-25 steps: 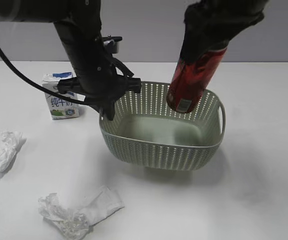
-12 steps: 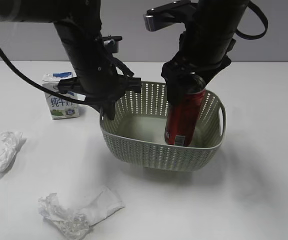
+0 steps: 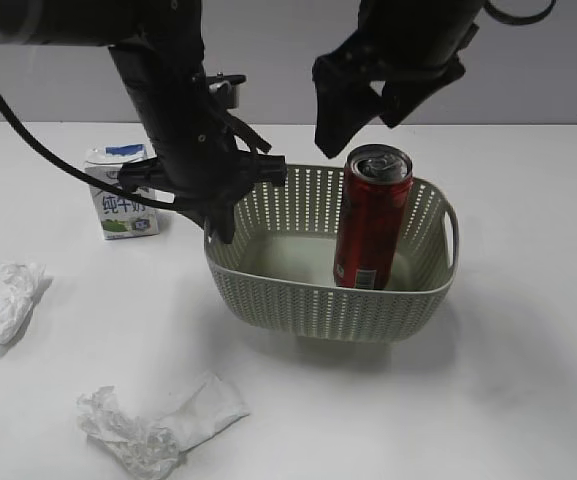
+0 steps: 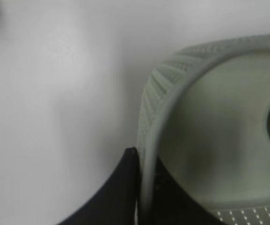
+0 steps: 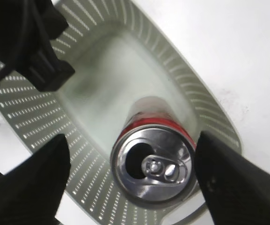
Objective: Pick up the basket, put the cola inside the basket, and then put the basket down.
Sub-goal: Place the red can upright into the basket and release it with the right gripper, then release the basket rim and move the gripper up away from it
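The exterior view shows the cola [image 3: 372, 217] standing upright inside the basket [image 3: 318, 300], toward its right side, with the right gripper [image 3: 366, 100] above the can, its fingers spread wide and clear of it. The right wrist view looks straight down on the can's silver top and pull tab, a dark finger [image 5: 29, 187] on each side well apart from the can. The left gripper [image 3: 218, 205] is closed on the basket's left rim; the blurred left wrist view shows a finger [image 4: 120, 187] either side of that wall. Whether the basket touches the table [image 3: 528, 380] is hard to tell. A milk carton [image 3: 121, 192] and crumpled tissues [image 3: 158, 420] appear only in the exterior view.
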`<state>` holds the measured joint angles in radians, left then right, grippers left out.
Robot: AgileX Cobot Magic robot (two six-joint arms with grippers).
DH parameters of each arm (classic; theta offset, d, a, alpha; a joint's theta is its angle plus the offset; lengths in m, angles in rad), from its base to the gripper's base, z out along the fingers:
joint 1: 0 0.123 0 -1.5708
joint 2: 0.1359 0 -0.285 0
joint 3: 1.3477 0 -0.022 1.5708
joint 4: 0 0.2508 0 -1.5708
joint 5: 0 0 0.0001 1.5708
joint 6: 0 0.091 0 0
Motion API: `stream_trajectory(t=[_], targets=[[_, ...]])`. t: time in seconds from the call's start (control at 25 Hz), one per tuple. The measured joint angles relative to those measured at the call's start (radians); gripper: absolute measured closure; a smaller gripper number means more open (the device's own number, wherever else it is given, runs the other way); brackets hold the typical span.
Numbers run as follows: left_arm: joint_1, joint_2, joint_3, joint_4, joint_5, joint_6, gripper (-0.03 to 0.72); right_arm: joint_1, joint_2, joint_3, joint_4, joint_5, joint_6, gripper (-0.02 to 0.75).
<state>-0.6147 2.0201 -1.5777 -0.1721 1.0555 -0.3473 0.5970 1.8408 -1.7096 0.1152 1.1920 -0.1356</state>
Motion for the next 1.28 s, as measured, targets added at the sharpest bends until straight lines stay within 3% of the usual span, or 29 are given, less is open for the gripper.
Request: stream_trajectory(t=[0.12, 0.24, 0.48, 0.68, 1.04, 1.28], targets=[[0.000, 0.000, 0.000, -0.028, -0.001, 0.000, 0.692, -0.028, -0.028, -0.037, -0.018, 0.001, 0.015, 0.111], [0.001, 0.000, 0.000, -0.036, -0.001, 0.000, 0.692, -0.116, -0.049, -0.045, -0.028, 0.002, 0.026, 0.112], [0.001, 0.000, 0.000, -0.041, 0.002, -0.027, 0.692, -0.403, -0.055, -0.047, -0.040, 0.002, 0.049, 0.126], [0.001, 0.000, 0.000, -0.041, 0.002, -0.049, 0.692, -0.556, -0.105, 0.030, -0.058, 0.001, 0.057, 0.136], [0.014, 0.018, 0.000, -0.040, -0.009, -0.097, 0.692, -0.572, -0.361, 0.325, -0.006, -0.007, 0.031, 0.143], [0.056, 0.018, 0.000, -0.041, -0.028, -0.104, 0.692, -0.572, -0.669, 0.630, 0.018, -0.130, -0.023, 0.143]])
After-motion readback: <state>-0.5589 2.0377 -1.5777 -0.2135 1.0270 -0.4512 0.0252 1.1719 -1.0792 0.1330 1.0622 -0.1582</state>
